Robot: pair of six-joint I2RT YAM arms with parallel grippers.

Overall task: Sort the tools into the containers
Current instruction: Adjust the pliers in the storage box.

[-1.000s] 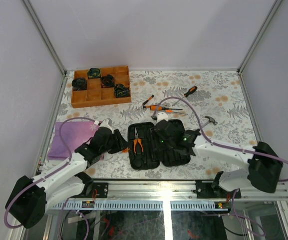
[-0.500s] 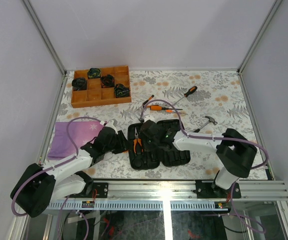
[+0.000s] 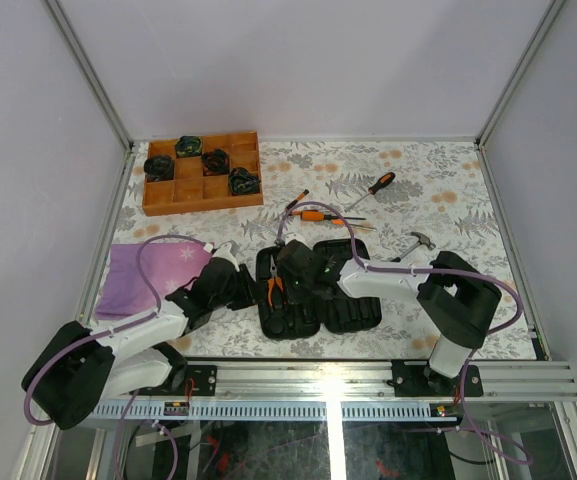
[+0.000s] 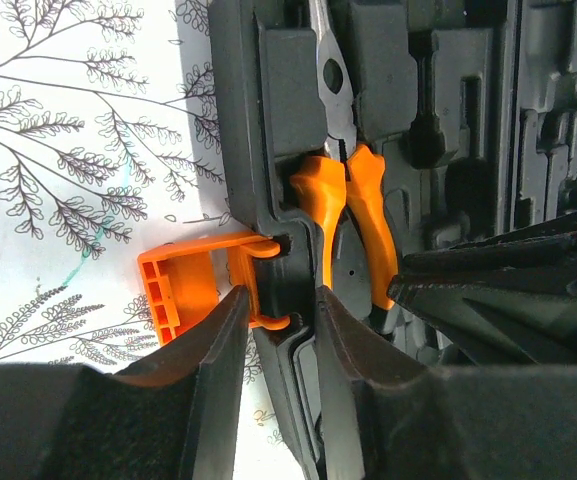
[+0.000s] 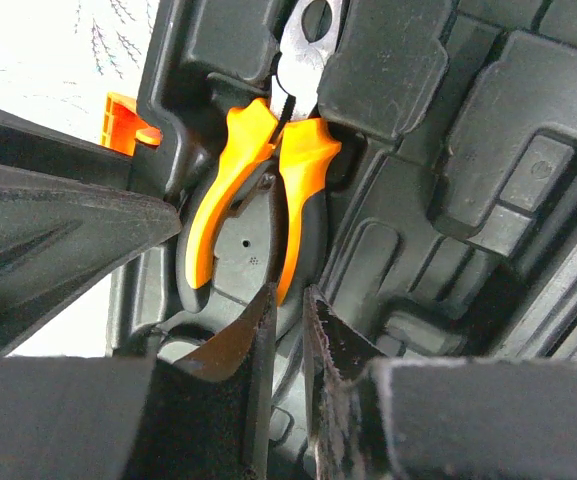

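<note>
The black tool case [image 3: 353,310] lies open near the table's front. Orange-handled pliers [image 3: 275,290] rest in a moulded slot in its left half. My left gripper [image 4: 280,300] is shut on the case's left rim, just beside the orange latch [image 4: 183,290]. From the right, my right gripper [image 5: 290,295] reaches over the case with its jaws nearly together, pinching the lower end of one handle of the pliers [image 5: 223,200]. Behind the case lie three screwdrivers [image 3: 380,184] [image 3: 318,215] [image 3: 296,202]. A hammer [image 3: 418,242] lies to the right.
At the back left stands a brown wooden compartment tray [image 3: 203,203] with dark round items in it. A purple cloth [image 3: 148,272] lies at the left, beside my left arm. Grey walls close in the floral table on three sides.
My right arm swung left across the case to the pliers and narrowed its jaws. The left gripper slid onto the case's left rim and closed in.
</note>
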